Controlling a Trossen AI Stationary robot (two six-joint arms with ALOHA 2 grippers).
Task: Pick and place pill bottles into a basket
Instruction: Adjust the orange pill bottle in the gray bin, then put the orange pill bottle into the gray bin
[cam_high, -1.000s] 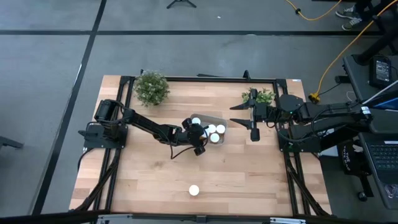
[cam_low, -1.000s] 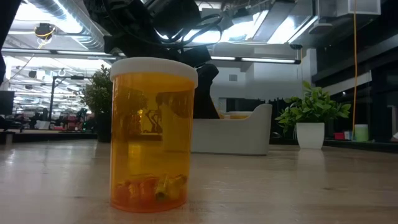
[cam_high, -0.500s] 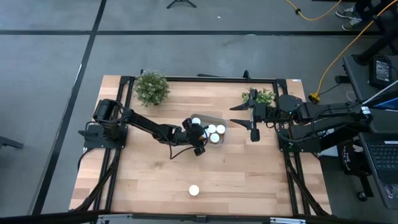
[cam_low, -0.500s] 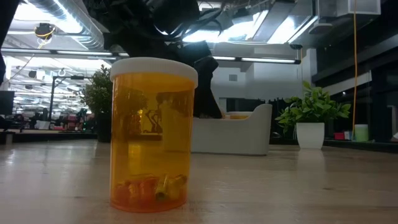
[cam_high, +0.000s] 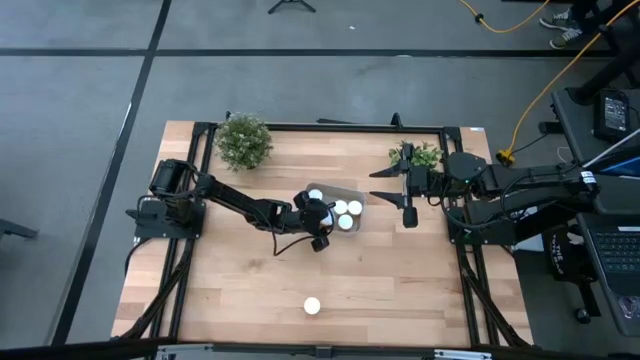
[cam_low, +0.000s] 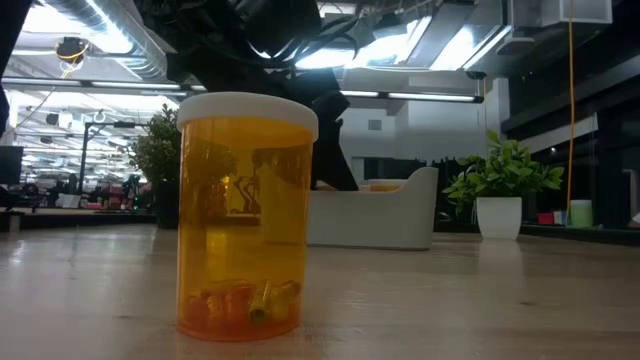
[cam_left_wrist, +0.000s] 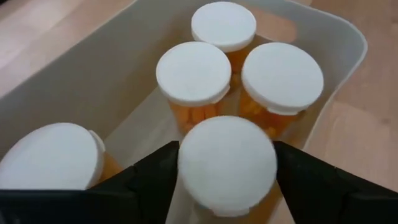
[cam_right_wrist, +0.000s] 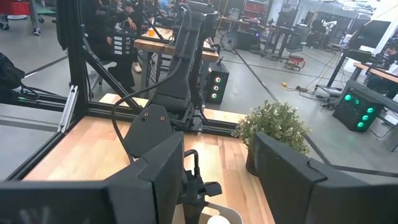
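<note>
The pale basket (cam_high: 348, 192) stands mid-table and holds several upright pill bottles with white caps (cam_left_wrist: 194, 71). My left gripper (cam_high: 320, 216) reaches into the basket's near left corner, its fingers on either side of one more pill bottle (cam_left_wrist: 227, 165). Another pill bottle (cam_low: 245, 215) stands upright on its base near the table's front edge (cam_high: 312, 305). My right gripper (cam_high: 378, 186) hovers open and holds nothing, raised at the far right beside a small plant. My left gripper is letting go of the pill bottle's white cap (cam_left_wrist: 186, 168) between its two fingers (cam_left_wrist: 155, 180), one on each side of the cap's rim. The fingers slant down into the basket from the table's left. The bottle stays upright inside the basket; its base is hidden.
A bushy potted plant (cam_high: 243, 142) stands at the far left and a smaller one (cam_high: 418, 155) at the far right. Bare wood lies between the basket and the lone bottle near the front edge.
</note>
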